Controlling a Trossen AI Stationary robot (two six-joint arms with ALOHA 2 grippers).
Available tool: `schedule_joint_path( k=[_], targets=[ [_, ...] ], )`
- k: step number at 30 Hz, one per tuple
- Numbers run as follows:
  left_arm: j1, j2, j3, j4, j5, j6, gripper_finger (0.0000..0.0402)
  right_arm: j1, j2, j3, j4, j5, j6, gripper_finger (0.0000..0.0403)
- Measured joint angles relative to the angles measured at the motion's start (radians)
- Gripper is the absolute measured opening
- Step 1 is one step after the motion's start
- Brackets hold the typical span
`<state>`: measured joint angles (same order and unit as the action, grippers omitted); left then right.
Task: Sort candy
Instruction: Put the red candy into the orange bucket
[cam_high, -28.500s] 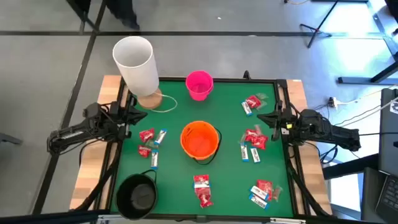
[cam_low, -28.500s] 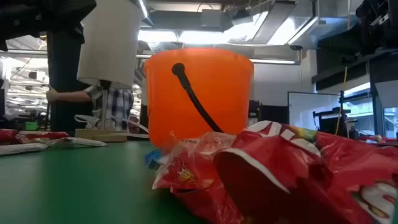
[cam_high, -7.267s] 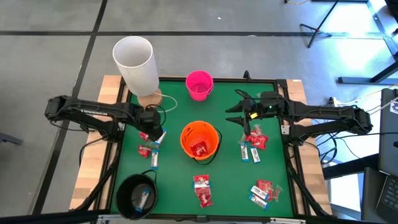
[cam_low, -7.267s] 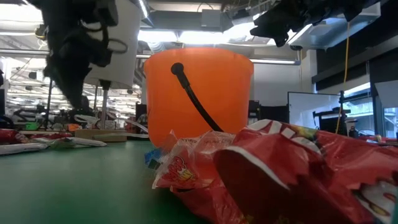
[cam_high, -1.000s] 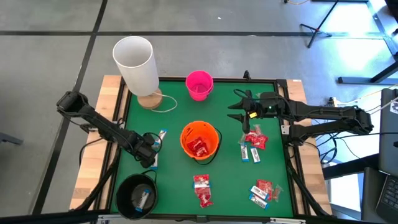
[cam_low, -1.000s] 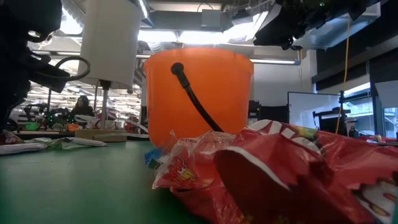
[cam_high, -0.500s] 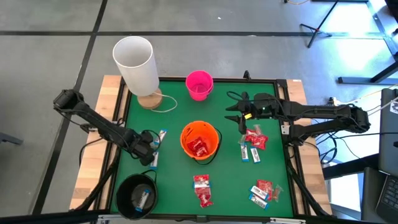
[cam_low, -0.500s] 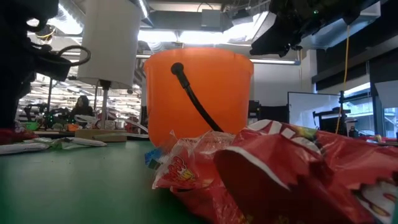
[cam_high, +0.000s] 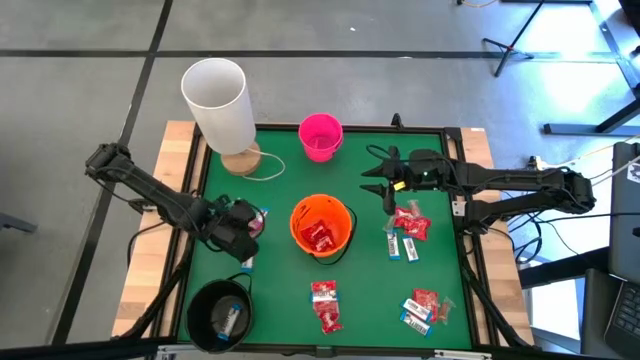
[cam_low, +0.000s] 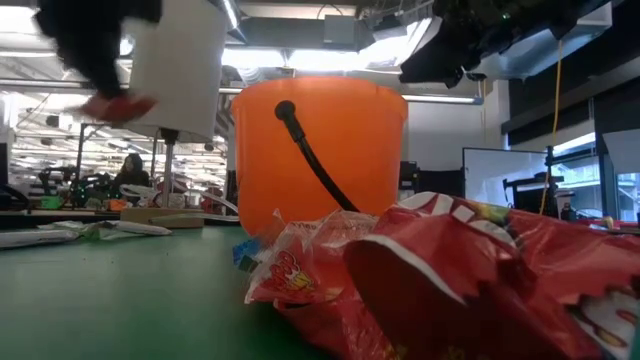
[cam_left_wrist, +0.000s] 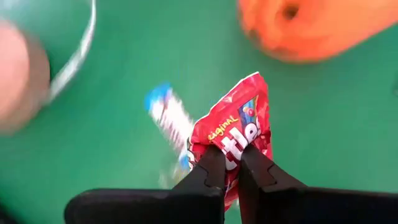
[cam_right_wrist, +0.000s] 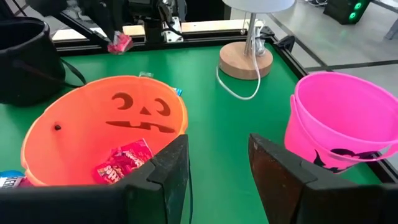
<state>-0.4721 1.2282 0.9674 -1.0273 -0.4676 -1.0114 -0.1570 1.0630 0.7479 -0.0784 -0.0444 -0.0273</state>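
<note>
Currently: left fingers pinching a red packet above the bench

Overhead, the green bench (cam_high: 370, 290) carries a white lamp (cam_high: 218, 100) at its far left corner. The orange bucket (cam_high: 321, 226) stands at centre with red packets inside. A black bucket (cam_high: 220, 315) sits at the near left corner, a pink bucket (cam_high: 320, 136) at the far edge.

The left gripper (cam_high: 247, 222) hangs left of the orange bucket, its fingers (cam_left_wrist: 214, 165) pressed together on a red packet (cam_left_wrist: 236, 134), lifted clear of the surface. A white-and-blue bar (cam_left_wrist: 169, 112) lies below it.

The right gripper (cam_high: 385, 180) hovers right of the pink and orange buckets, fingers (cam_right_wrist: 158, 165) spread, holding nothing.

Remaining candy (cam_high: 408, 224) lies scattered on the right and near parts of the bench.
</note>
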Motion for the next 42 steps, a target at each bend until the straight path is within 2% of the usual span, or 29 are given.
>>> schedule_joint_path(
  k=[3, 7, 12, 16, 23, 28, 34, 37, 42],
  targets=[
    [0.0, 0.0, 0.062, 0.164, -0.088, 0.151, 0.0002, 0.0, 0.0, 0.0, 0.004, 0.0, 0.001, 0.0165],
    [0.004, 0.0, 0.103, 0.475, -0.126, 0.478, 0.0002, 0.0, 0.0, 0.0, 0.014, 0.0, 0.002, 0.0165],
    [0.043, 0.0, 0.113, 0.639, -0.113, 0.68, 0.0002, 0.0, 0.0, 0.0, 0.028, 0.0, 0.003, 0.0165],
    [0.101, 0.021, 0.113, 0.762, -0.016, 0.808, 0.0002, 0.0, 0.0, 0.0, 0.027, 0.0, 0.003, 0.0165],
    [0.268, 0.103, 0.113, 0.822, 0.198, 0.857, 0.0002, 0.0, 0.0, 0.0, 0.029, 0.0, 0.003, 0.0165],
    [0.349, 0.193, 0.113, 0.936, 0.383, 0.91, 0.0001, 0.0, 0.0, 0.0, 0.028, 0.0, 0.019, 0.0165],
    [0.394, 0.241, 0.113, 0.939, 0.429, 0.921, 0.0001, 0.0, 0.0, 0.0, 0.022, -0.002, 0.028, 0.0165],
    [0.403, 0.242, 0.071, 0.989, 0.44, 0.934, 0.0001, 0.0, 0.0, 0.0, 0.021, -0.013, 0.047, 0.0165],
    [0.428, 0.246, -0.077, 1.205, 0.48, 0.867, 0.0, 0.0, 0.0, 0.0, 0.021, -0.018, 0.068, 0.0165]
  ],
)
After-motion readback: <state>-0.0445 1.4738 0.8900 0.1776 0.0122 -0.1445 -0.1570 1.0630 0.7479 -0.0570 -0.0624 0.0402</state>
